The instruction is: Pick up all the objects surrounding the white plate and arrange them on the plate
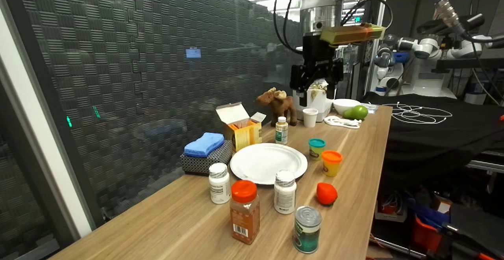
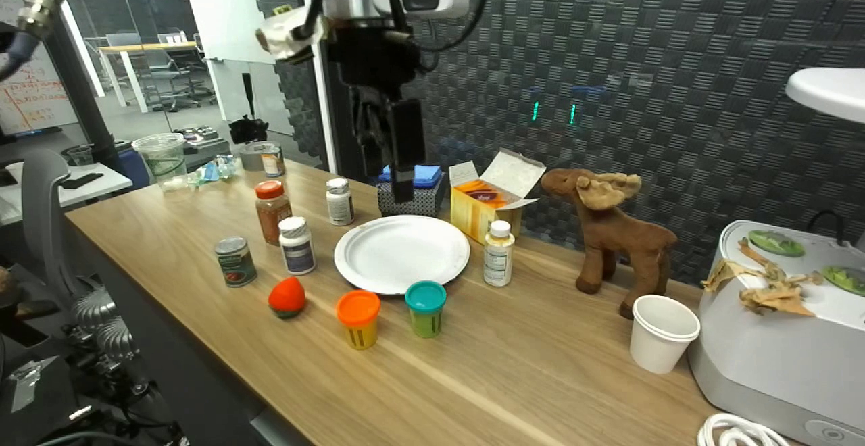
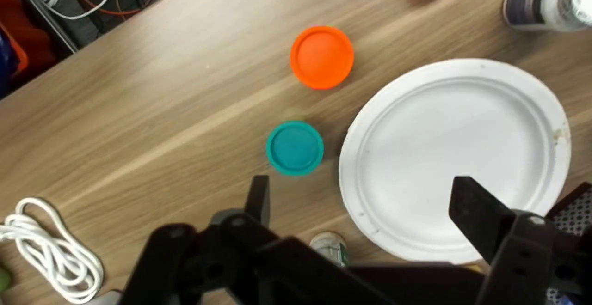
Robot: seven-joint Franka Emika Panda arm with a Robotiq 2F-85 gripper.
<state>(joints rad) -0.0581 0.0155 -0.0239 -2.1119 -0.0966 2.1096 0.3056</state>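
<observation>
Standing nearest in an exterior view are a green can [image 1: 306, 233] and a red-lidded spice jar [image 1: 245, 221], then two white pill bottles [image 1: 285, 197] and a red-orange round piece [image 1: 326, 194]. Behind, on the table [image 1: 169, 228], lies the round, shallow white plate [image 1: 267, 161], brown-spotted at the rim, an orange-lidded tub [image 1: 331, 164] and a teal-lidded tub [image 1: 316, 150] beside it. Farther off, the jaws hang spread, released.

The plate [image 3: 444, 143] is white — one tub lid [image 3: 295, 148] is teal
</observation>
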